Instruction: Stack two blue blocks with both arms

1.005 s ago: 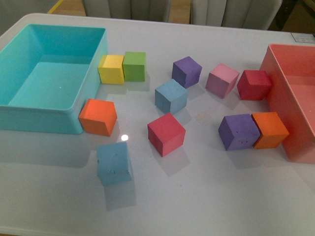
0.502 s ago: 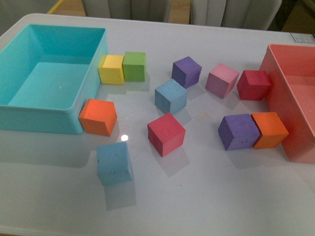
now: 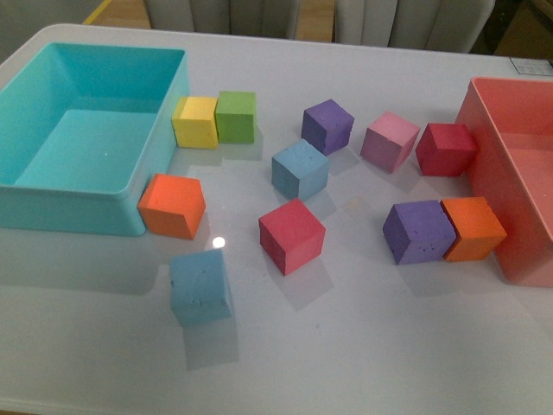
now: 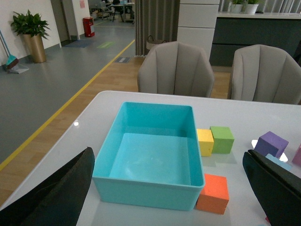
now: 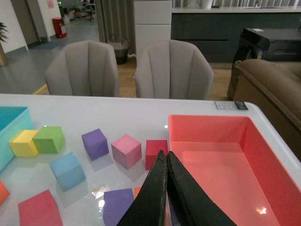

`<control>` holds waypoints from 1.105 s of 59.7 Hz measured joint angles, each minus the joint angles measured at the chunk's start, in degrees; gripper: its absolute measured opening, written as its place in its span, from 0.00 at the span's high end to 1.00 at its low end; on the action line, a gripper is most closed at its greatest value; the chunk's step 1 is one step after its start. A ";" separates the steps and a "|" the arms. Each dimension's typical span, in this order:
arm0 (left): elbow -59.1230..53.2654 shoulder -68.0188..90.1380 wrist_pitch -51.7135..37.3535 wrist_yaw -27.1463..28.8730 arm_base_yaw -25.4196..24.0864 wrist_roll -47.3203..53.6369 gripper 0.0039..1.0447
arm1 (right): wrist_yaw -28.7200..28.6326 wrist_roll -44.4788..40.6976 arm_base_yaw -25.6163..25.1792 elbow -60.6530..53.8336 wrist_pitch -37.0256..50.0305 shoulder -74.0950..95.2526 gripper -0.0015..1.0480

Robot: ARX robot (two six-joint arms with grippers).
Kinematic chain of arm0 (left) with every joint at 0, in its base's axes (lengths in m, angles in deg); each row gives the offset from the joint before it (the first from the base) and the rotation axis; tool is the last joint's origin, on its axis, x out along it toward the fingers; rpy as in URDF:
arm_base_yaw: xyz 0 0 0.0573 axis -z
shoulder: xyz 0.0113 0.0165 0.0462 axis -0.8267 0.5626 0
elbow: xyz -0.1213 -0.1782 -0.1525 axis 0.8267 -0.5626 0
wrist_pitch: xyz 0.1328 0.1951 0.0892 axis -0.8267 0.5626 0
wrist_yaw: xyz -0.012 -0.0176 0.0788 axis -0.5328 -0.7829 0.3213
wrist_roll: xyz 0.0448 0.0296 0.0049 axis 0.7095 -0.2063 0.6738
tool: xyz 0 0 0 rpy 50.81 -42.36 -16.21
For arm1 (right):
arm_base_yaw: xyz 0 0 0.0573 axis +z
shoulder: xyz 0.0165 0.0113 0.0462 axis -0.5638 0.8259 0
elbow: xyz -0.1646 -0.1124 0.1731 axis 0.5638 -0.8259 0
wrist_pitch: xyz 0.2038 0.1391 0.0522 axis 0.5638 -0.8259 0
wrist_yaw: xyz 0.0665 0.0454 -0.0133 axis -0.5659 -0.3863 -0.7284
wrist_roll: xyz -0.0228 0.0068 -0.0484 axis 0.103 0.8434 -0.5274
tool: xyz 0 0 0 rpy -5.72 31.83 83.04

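Note:
Two light blue blocks lie apart on the white table in the front view: one (image 3: pixel 300 169) near the middle, the other (image 3: pixel 200 287) nearer the front left. Neither arm shows in the front view. My left gripper (image 4: pixel 167 157) is open and empty, high above the table and facing the turquoise bin; a sliver of the middle blue block (image 4: pixel 273 160) shows beside its finger. My right gripper (image 5: pixel 165 154) is shut and empty, high above the table beside the red bin; the middle blue block (image 5: pixel 68 171) lies far off to its side.
A turquoise bin (image 3: pixel 69 212) stands at the left and a red bin (image 3: pixel 510 173) at the right. Yellow (image 3: pixel 196 121), green (image 3: pixel 236 117), orange (image 3: pixel 173 206), red (image 3: pixel 292 235), purple (image 3: pixel 328 125), pink (image 3: pixel 390 140) and other cubes lie scattered between them.

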 joint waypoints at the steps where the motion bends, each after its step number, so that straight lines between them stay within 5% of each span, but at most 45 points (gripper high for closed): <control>1: -0.02 0.00 0.00 0.00 0.00 0.00 0.08 | 0.00 0.00 0.00 0.00 -0.33 -0.31 0.98; 11: -0.02 0.00 0.00 0.00 0.00 0.00 0.08 | 0.00 0.00 0.00 0.00 -2.67 -2.62 0.98; 17: -0.02 0.00 0.00 0.00 0.00 0.00 0.08 | 0.00 0.00 0.00 0.00 -12.00 -10.34 0.98; 34: -0.02 0.00 0.00 0.00 0.00 0.00 0.08 | 0.00 -0.02 0.00 0.00 -12.79 -12.44 0.97; 49: 0.90 1.70 2.78 1.49 0.55 -0.98 0.08 | 0.00 0.00 0.00 0.00 -12.79 -12.46 0.52; 51: 7.43 10.80 17.25 7.72 5.25 -4.81 0.08 | 0.04 0.00 0.00 0.00 -12.81 -12.46 0.42; 54: 14.21 24.55 27.39 12.17 12.85 -10.25 0.08 | -0.07 0.00 0.00 0.00 -12.81 -12.55 0.30; 62: 18.45 44.28 21.49 15.06 23.80 -15.80 0.08 | -0.07 0.00 0.00 0.00 -12.83 -12.55 0.08; 66: 19.93 52.33 16.63 15.19 26.93 -17.59 0.08 | -0.07 0.04 0.00 0.00 -12.83 -12.55 0.09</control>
